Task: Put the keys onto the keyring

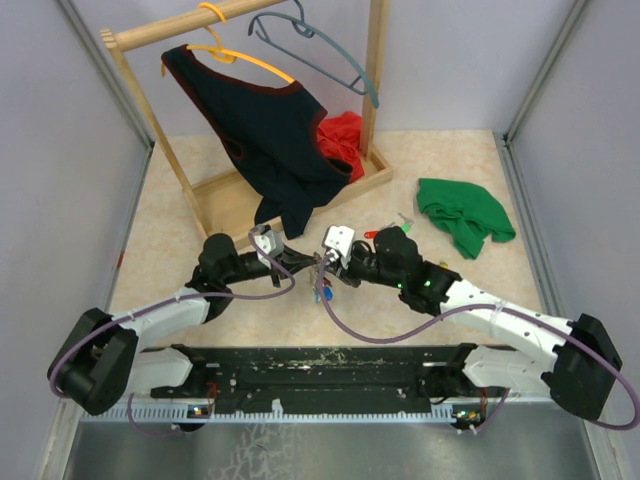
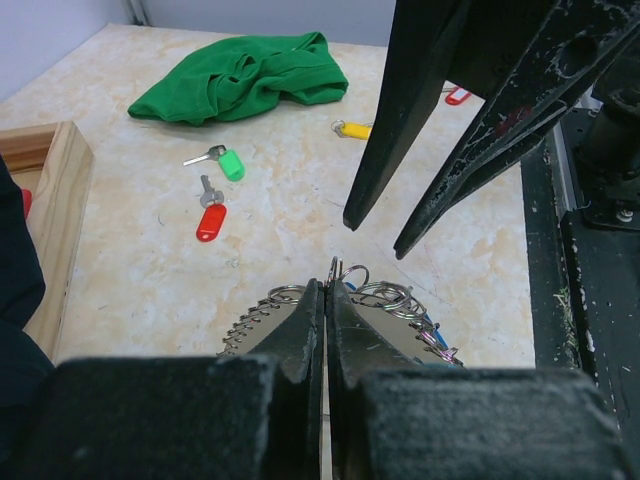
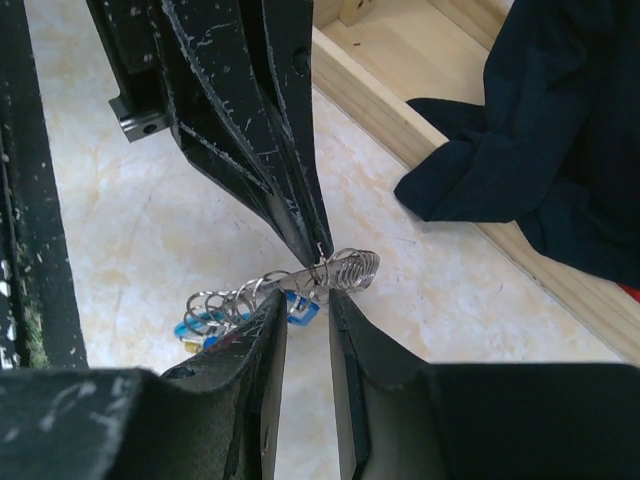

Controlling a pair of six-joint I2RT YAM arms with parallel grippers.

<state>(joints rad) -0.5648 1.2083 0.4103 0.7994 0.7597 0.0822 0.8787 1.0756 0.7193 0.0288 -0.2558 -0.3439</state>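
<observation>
My left gripper point(image 2: 327, 290) clamped on thin silver wire-coil keyring point(image 3: 345, 268); right gripper point(image 3: 305, 300) slightly parted, empty. I judge it light, springy, slippery; pinch the coil near its middle.

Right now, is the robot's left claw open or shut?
Shut. The black left claw has its two fingers pressed together, pinching the silver coiled wire keyring.

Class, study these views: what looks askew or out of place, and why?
The dark top hangs lopsided off its orange hanger, sagging into the rack base. A green cloth lies crumpled on the table. The red key, green key and yellow key lie scattered, off the keyring.
</observation>
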